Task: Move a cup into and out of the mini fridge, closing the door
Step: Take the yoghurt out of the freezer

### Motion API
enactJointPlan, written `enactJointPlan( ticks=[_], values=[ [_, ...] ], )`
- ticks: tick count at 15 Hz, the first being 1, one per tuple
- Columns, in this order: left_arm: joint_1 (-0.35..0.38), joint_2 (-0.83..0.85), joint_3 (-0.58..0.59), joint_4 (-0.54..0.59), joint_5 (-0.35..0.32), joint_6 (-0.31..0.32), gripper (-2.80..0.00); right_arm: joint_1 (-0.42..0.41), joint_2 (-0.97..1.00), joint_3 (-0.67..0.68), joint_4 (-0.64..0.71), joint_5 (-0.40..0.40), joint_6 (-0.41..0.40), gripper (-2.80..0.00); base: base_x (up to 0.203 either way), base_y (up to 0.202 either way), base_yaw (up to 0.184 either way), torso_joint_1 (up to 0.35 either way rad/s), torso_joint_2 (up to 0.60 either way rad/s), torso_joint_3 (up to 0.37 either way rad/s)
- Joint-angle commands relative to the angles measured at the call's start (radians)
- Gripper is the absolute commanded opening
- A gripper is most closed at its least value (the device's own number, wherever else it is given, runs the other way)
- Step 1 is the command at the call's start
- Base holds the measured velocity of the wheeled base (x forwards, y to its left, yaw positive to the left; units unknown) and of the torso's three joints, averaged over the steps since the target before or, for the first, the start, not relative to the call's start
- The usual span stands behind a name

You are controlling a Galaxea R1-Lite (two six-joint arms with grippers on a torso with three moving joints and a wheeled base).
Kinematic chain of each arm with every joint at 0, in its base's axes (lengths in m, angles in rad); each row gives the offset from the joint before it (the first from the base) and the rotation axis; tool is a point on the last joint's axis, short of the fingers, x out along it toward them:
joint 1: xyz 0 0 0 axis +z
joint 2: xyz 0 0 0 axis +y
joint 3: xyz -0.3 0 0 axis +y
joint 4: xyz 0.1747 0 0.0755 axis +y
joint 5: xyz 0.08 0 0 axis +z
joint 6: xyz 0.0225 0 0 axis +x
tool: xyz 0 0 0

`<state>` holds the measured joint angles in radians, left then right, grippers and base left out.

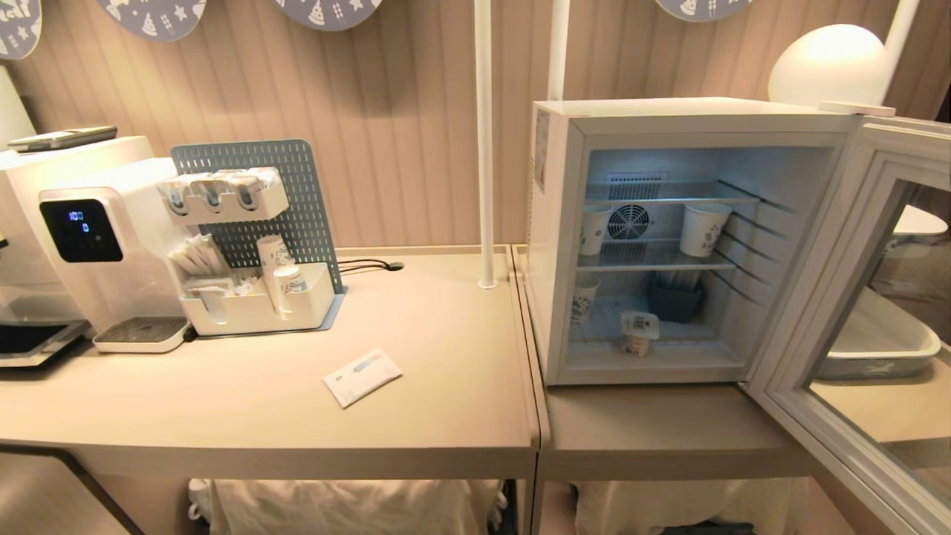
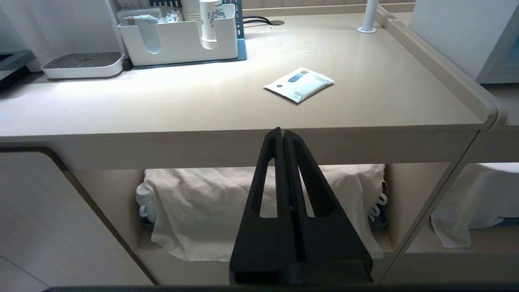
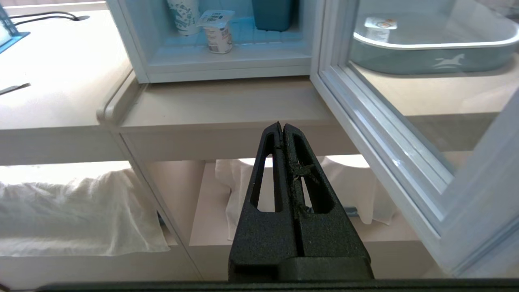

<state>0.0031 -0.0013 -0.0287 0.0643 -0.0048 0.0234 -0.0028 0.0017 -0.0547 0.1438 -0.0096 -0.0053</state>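
A: where's the cup [image 1: 639, 332]?
B: on the fridge [image 1: 559, 245] floor near the front, door [image 1: 854, 312] swung wide open.
A: grippers?
B: left gripper [image 2: 282, 133] and right gripper [image 3: 282, 126] both pinched closed, empty, low before the counter [image 1: 416, 401].

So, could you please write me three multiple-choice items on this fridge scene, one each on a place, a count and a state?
1. Where does the cup stand?
A. on the fridge's bottom level
B. on the table by the sachet
C. on top of the fridge

2. How many tall paper cups show inside the mini fridge?
A. one
B. three
C. five

3. How is the door?
A. shut
B. swung open
C. taken off

Answers: 1 A, it stands low, near the front opening. 2 B, two on the middle shelf, one lower left. 3 B, it hangs open to the right of the opening.
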Motion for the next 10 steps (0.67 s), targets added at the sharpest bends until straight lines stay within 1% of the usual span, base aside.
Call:
enactJointPlan(
  ticks=[1, 3, 4, 5, 8, 10],
  values=[
    [0.0, 0.001, 0.0, 0.0, 0.0, -0.004, -2.8, 0.0, 0.001, 0.001, 0.0, 0.0, 0.001, -2.8, 0.0, 0.0, 0.0, 0.0, 0.0, 0.0],
    [0.0, 0.001, 0.0, 0.0, 0.0, -0.01, -2.8, 0.0, 0.009, -0.026, 0.003, 0.001, -0.002, -2.8, 0.0, 0.0, 0.0, 0.0, 0.0, 0.0],
    [0.0, 0.001, 0.0, 0.001, 0.0, -0.01, -2.8, 0.0, 0.039, -0.091, 0.007, 0.0, 0.013, -2.8, 0.0, 0.0, 0.0, 0.0, 0.0, 0.0],
    [0.0, 0.001, 0.0, 0.001, 0.0, -0.008, -2.8, 0.0, 0.095, -0.184, 0.015, 0.0, 0.042, -2.8, 0.0, 0.0, 0.0, 0.0, 0.0, 0.0],
    [0.0, 0.001, 0.0, 0.0, 0.0, -0.01, -2.8, 0.0, 0.384, -0.361, 0.051, 0.006, 0.087, -2.8, 0.0, 0.0, 0.0, 0.0, 0.0, 0.0],
    [0.0, 0.001, 0.0, 0.0, 0.0, -0.01, -2.8, 0.002, 0.587, -0.422, 0.052, 0.037, 0.099, -2.8, 0.0, 0.0, 0.0, 0.0, 0.0, 0.0]
  ],
)
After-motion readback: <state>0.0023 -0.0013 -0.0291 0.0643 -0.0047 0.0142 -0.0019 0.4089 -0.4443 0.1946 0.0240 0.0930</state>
